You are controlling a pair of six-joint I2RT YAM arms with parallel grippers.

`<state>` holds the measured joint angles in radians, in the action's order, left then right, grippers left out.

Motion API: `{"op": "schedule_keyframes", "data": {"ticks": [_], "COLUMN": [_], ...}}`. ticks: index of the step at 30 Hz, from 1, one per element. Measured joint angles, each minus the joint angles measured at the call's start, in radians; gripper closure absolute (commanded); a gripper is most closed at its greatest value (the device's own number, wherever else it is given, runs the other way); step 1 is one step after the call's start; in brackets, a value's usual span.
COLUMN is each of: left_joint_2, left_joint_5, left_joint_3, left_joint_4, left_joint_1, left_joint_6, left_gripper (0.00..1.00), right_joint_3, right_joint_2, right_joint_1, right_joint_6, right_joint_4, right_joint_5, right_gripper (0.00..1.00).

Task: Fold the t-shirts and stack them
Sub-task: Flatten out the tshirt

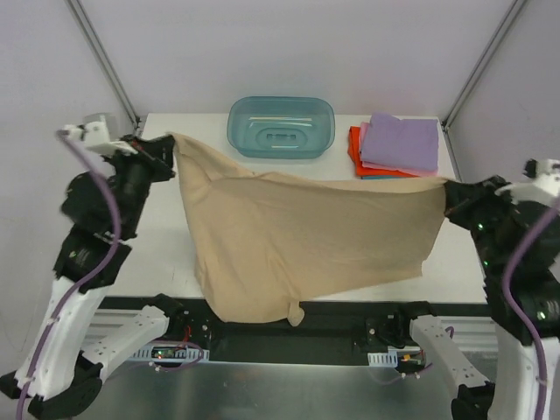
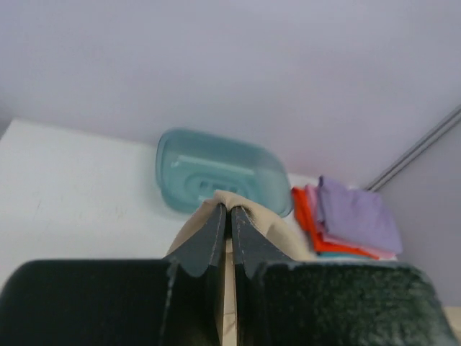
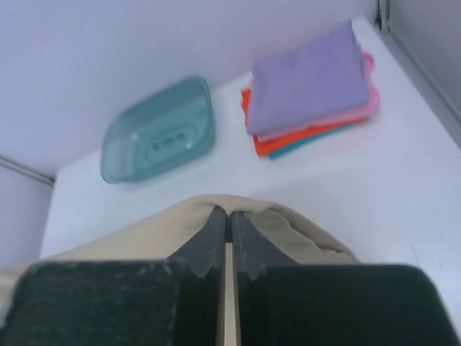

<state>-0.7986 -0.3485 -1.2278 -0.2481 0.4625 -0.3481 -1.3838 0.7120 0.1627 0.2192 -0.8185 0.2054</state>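
The tan-beige t-shirt (image 1: 297,236) hangs stretched in the air between both grippers, its lower edge draping past the table's near edge. My left gripper (image 1: 171,149) is shut on its left corner (image 2: 229,202). My right gripper (image 1: 449,194) is shut on its right corner (image 3: 232,203). A folded stack (image 1: 395,147) lies at the back right: lilac shirt on top, pink, orange-red and teal under it. The stack also shows in the left wrist view (image 2: 353,220) and in the right wrist view (image 3: 310,90).
A translucent teal plastic tub (image 1: 281,127) stands at the back middle of the white table (image 1: 455,262), just left of the stack. Metal frame posts rise at the back corners. The wall is close behind the table.
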Motion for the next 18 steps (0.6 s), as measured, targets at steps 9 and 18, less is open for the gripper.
{"op": "schedule_keyframes", "data": {"ticks": [9, 18], "left_joint_2": [0.083, 0.078], "left_joint_5": [0.216, 0.42], "left_joint_3": [-0.486, -0.753], "left_joint_4": [-0.055, -0.114], "left_joint_1": [0.0, 0.0], "left_joint_6": [0.154, 0.191], "left_gripper": [1.0, 1.0], "right_joint_3": [-0.418, -0.65], "right_joint_2": [-0.062, -0.061], "right_joint_1": [0.0, 0.0], "right_joint_6": [-0.076, -0.096], "right_joint_4": [-0.099, -0.166], "right_joint_5": [-0.006, -0.109], "right_gripper": [0.99, 0.99]}}
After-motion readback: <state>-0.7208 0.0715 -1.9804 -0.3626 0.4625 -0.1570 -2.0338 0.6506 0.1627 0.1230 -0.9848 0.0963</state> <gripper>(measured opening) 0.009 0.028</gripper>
